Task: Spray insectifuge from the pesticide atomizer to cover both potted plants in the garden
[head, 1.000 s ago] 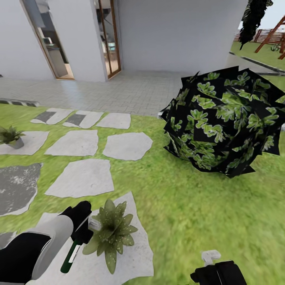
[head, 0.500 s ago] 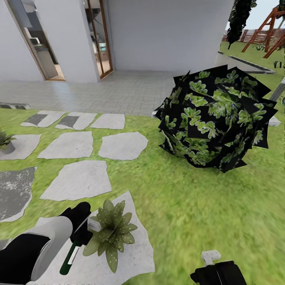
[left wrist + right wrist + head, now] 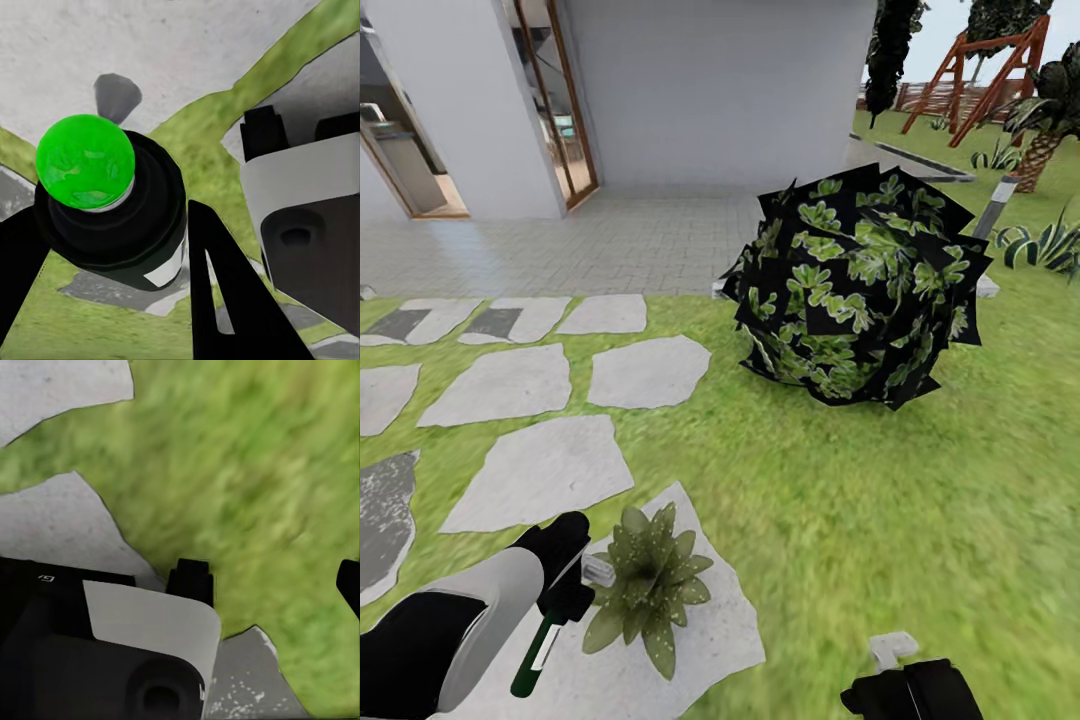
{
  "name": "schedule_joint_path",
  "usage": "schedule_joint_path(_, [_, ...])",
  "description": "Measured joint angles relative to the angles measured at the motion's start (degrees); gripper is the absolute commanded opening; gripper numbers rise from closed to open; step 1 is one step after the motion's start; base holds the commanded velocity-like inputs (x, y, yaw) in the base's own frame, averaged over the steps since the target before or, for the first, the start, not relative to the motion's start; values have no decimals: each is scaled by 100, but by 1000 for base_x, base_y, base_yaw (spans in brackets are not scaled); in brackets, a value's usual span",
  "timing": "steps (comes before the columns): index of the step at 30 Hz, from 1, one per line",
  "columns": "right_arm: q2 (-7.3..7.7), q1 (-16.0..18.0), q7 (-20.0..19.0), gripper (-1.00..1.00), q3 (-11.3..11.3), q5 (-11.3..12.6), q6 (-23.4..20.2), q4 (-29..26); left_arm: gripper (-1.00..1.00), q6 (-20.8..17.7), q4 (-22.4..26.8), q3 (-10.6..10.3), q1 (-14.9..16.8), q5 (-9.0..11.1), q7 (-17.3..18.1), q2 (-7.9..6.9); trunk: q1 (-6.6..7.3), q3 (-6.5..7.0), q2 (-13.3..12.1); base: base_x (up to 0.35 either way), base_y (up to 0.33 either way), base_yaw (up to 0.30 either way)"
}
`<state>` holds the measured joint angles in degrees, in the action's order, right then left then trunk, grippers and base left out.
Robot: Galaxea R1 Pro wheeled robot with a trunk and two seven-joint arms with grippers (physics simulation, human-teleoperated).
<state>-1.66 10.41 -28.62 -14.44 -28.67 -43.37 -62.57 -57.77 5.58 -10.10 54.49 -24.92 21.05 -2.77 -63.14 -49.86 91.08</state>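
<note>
Dark-green and slim, the atomizer (image 3: 540,645) is clamped in the left gripper (image 3: 565,590), its pale spray head (image 3: 598,571) held just beside a potted plant (image 3: 648,587). That plant, a low rosette of pointed, speckled olive leaves, sits on a rough pale stepping stone (image 3: 690,655) in the lawn (image 3: 840,500). In the left wrist view the bottle (image 3: 112,210) is seen end-on as a black cylinder with a glossy green round end, gripped between dark fingers (image 3: 225,300). The right gripper (image 3: 270,577) hangs over blurred grass, its jaws apart and empty. To do this step well, the nozzle should be kept aimed into the rosette and swept so every leaf is covered; whether spray is issuing cannot be told. A round, dark, flat-leaved bush (image 3: 855,290) stands well apart.
</note>
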Motion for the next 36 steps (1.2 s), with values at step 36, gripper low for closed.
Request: schedule_joint_path(36, [4,0,0,100,-3,0,-1,-1,-100,1,7,29,-130,-2,0,9,1,0,0,-75,303,-300])
